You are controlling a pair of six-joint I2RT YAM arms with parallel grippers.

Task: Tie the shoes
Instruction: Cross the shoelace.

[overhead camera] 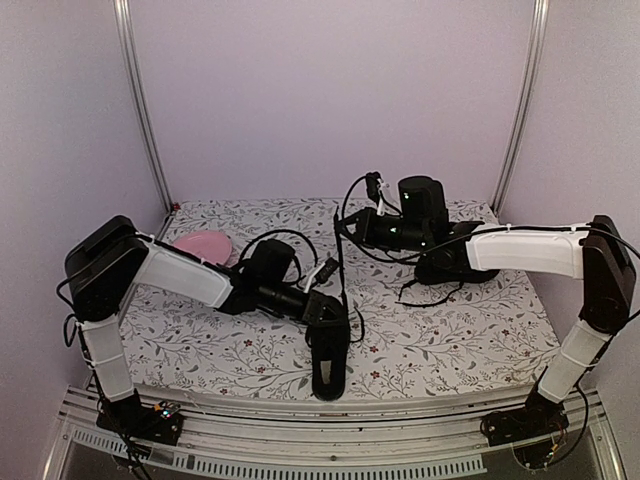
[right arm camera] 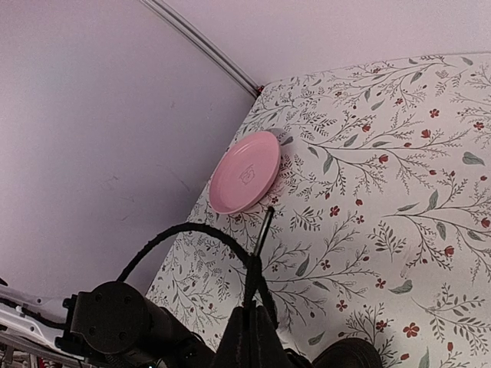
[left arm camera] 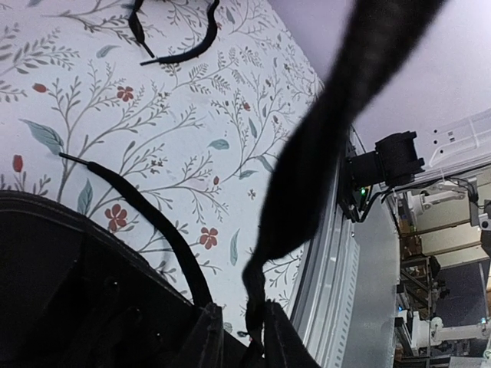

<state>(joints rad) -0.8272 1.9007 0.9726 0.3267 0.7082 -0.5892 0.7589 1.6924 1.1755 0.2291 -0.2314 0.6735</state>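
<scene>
Top external: shoe (overhead camera: 333, 350) at table (overhead camera: 480, 340) front edge; right gripper (overhead camera: 343, 224) pinches lace (overhead camera: 342, 265).

lace (left arm camera: 322, 146) blurred nr lens | shoe (left arm camera: 54, 284) cut off btm-left

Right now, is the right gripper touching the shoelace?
Touching. The right wrist view shows the right gripper shut on the shoelace, which rises straight out from between its closed fingertips.
</scene>
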